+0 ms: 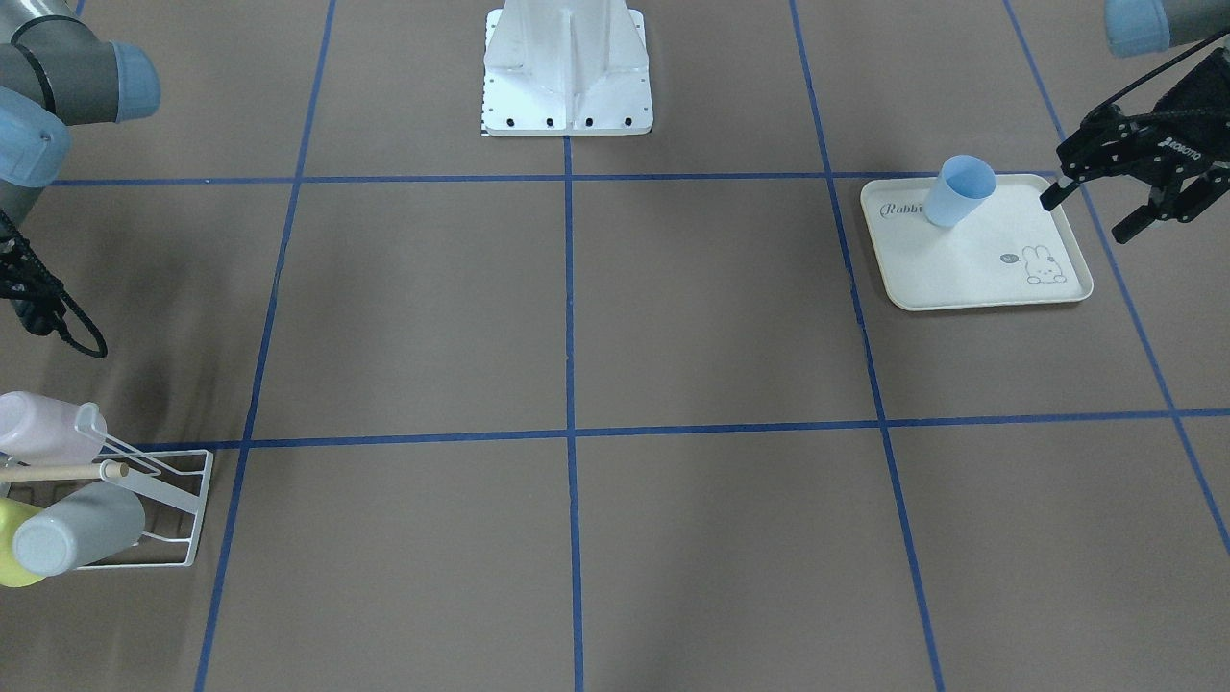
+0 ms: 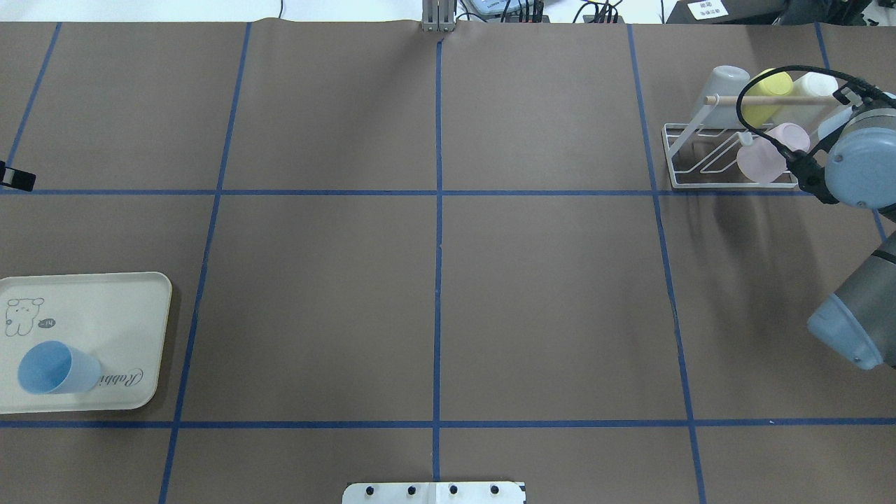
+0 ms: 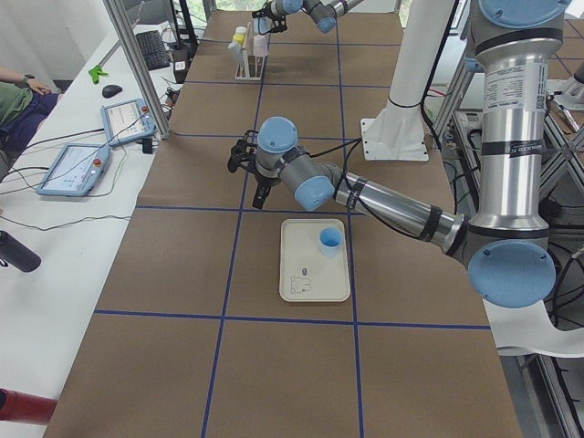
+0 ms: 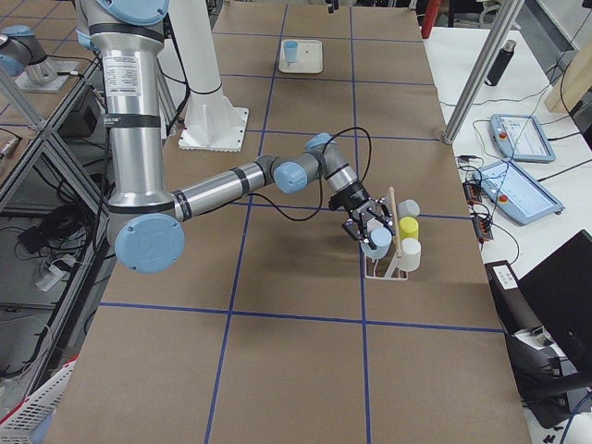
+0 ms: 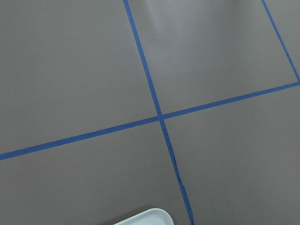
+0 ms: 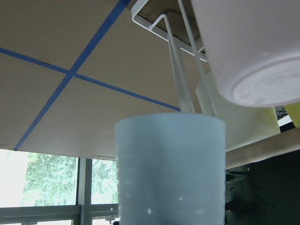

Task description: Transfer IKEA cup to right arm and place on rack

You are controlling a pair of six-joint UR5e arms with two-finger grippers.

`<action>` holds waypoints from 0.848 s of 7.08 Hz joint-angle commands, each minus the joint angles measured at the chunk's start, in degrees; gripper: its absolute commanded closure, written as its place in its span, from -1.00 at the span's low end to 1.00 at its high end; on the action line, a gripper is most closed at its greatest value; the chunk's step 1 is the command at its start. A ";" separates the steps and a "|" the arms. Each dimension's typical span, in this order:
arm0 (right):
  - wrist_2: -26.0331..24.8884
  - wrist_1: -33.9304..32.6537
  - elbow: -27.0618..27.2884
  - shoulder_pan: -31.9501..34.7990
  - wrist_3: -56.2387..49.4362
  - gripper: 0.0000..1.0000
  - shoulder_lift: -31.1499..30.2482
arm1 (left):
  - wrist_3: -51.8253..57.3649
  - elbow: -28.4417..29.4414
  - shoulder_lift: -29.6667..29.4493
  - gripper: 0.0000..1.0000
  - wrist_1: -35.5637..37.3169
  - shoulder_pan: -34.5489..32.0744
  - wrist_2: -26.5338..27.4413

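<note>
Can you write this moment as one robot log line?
phase: holding cup | left gripper: open, beside tray | blue cup: upright on tray | right gripper: at rack, holding pale cup

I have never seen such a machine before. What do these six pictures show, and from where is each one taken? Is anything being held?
This is a robot with two arms at a brown table marked with blue tape; each arm ends in a two-finger gripper. Four pictures come from fixed cameras: one facing the robot, one above and behind it, and one at each table end. The last two come from cameras on the wrists. The left gripper is open and empty, beside a cream tray where a blue cup stands upright. At the other end, a white wire rack carries several cups. The right gripper is at that rack, gripping a pale cup.
</note>
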 commanded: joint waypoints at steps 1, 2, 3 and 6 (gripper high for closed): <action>-0.73 -0.02 -0.33 -0.64 0.03 0.39 0.22 | -0.09 0.02 -0.04 -1.00 0.00 0.06 0.09; -0.99 -0.02 -0.50 -0.99 0.03 0.36 0.22 | -0.09 0.02 -0.04 -1.00 0.00 0.15 0.09; -2.30 0.07 -1.72 -1.35 0.03 0.29 0.75 | -0.18 0.02 -0.12 -1.00 0.00 0.15 0.09; -3.19 -0.02 -2.79 -1.70 -0.15 0.24 2.24 | -0.18 0.10 -0.30 -1.00 0.09 0.24 0.09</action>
